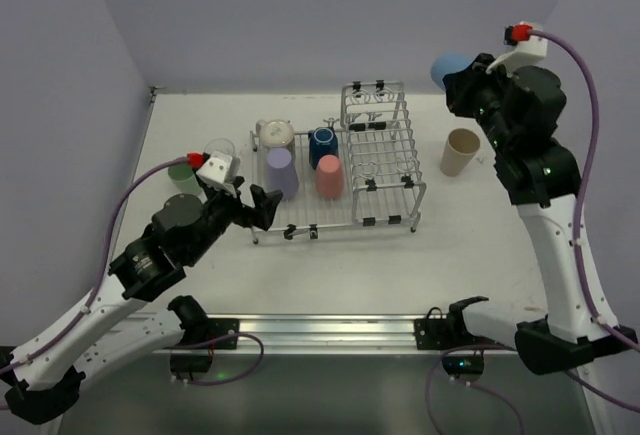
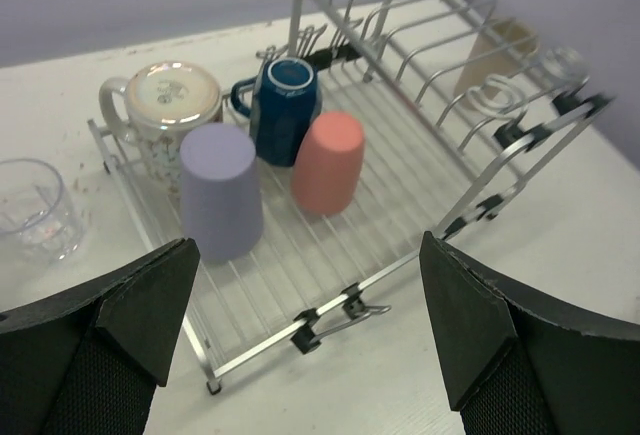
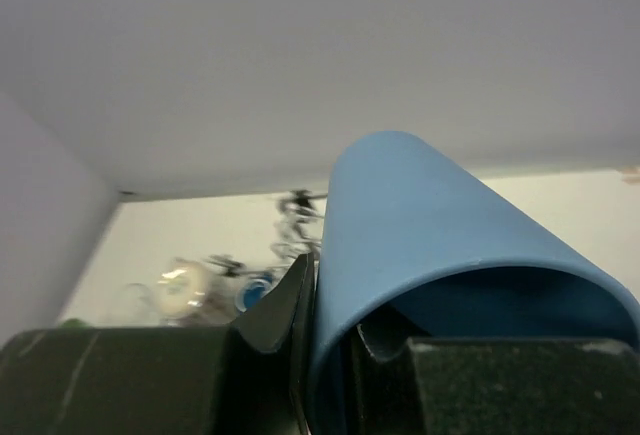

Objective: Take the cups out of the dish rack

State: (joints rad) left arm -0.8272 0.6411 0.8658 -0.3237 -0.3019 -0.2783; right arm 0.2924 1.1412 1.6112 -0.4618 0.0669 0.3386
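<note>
The silver dish rack (image 1: 335, 225) sits mid-table. Its flat half holds a lavender cup (image 1: 281, 172), a pink cup (image 1: 330, 177), a dark blue mug (image 1: 322, 144) and a speckled cream mug (image 1: 275, 136), all upside down. My left gripper (image 1: 265, 205) is open and empty, just off the rack's front left corner. The left wrist view shows its jaws wide apart (image 2: 308, 245) over the rack's front rail (image 2: 400, 265). My right gripper (image 1: 460, 80) is raised at the far right, shut on a light blue cup (image 3: 430, 215), one finger inside the rim.
A tan cup (image 1: 460, 152) stands on the table right of the rack. A clear cup (image 1: 220, 150) and a pale green cup (image 1: 183, 177) stand left of it. The rack's taller basket half (image 1: 380, 120) holds no cups. Walls close the table's back and sides.
</note>
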